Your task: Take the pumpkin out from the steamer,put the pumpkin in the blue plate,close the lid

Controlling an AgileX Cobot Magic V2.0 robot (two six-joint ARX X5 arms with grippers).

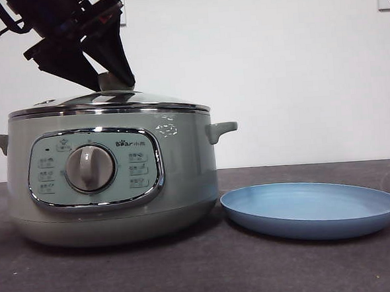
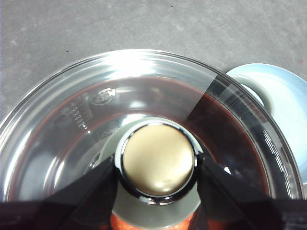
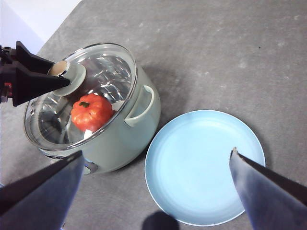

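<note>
Left gripper (image 2: pixel 156 165): black jaws are closed around the round knob (image 2: pixel 157 159).
Lid (image 1: pixel 109 101): glass dome, steel-rimmed, seated on the steamer (image 1: pixel 111 184).
Pumpkin (image 3: pixel 91 111): ribbed, orange-red, seen inside through the glass.
Plate (image 1: pixel 311 208): shallow, blue, beside the steamer.
Right gripper (image 3: pixel 153 191): held wide open, high above the plate.

The steamer (image 1: pixel 184 180) has a smooth, satiny sage-green body with glossy chrome trim round its panel. The lid (image 3: pixel 103 72) is clear, shiny glass in a polished steel rim. The blue plate (image 1: pixel 312 221) looks like matt plastic. The desk (image 3: pixel 230 52) is dull, grainy grey.
</note>
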